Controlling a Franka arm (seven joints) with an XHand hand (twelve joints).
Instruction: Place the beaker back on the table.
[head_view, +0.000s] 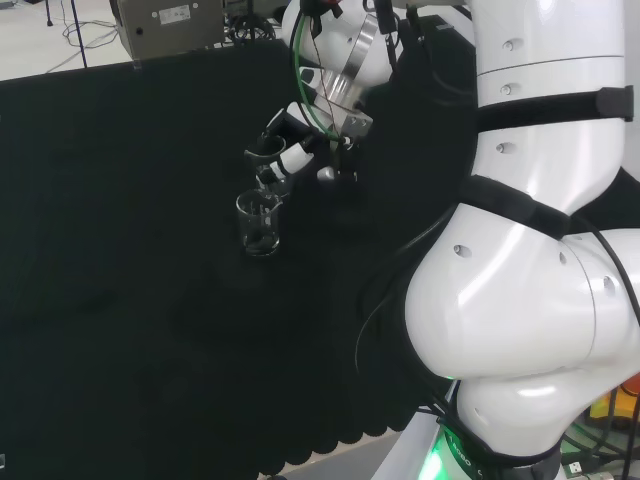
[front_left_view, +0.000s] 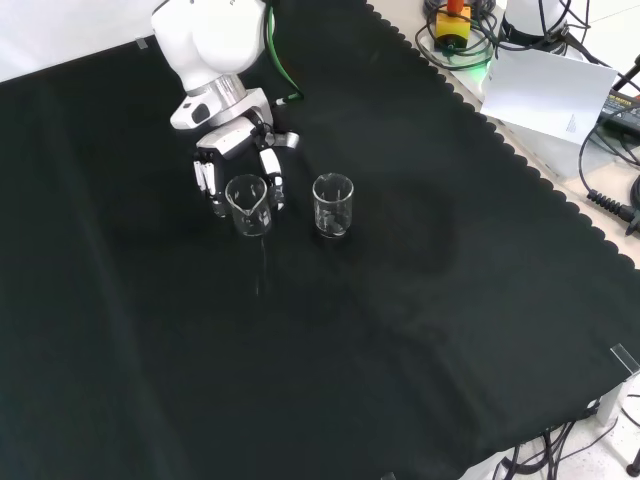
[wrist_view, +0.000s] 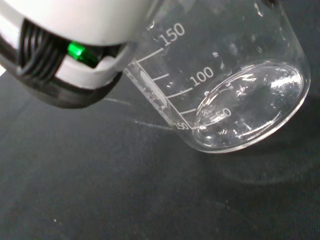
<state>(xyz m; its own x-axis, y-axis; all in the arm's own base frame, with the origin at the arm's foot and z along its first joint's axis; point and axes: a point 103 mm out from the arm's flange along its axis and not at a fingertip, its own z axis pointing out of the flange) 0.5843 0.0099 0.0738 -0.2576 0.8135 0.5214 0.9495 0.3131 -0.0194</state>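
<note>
The hand (front_left_view: 238, 150) holds a clear beaker (front_left_view: 248, 205) over the black tabletop (front_left_view: 400, 330). Its fingers (front_left_view: 272, 170) curl around the glass from both sides, near the top. In the front view the beaker sits a little left of the middle of the cloth, toward the back, just in front of the hand. A second beaker (front_left_view: 333, 205) stands close by on its right, with a gap between the two.

In the wrist view the held beaker (wrist_view: 235, 95) looks tilted, and I can see its round bottom. A dim shadow lies on the cloth under it, so I think the beaker is a little above the tabletop and not resting on it yet. I cannot be sure of that gap. It looks empty.

So the step in hand seems to be the lowering, close to its end. Next, the hand needs to keep the beaker upright so its bottom is flat. Then it should go straight down until the glass sits on the cloth. After that the fingers can open and the hand can lift away. It should stay clear of the second beaker, because a bump could knock that one over.
</note>
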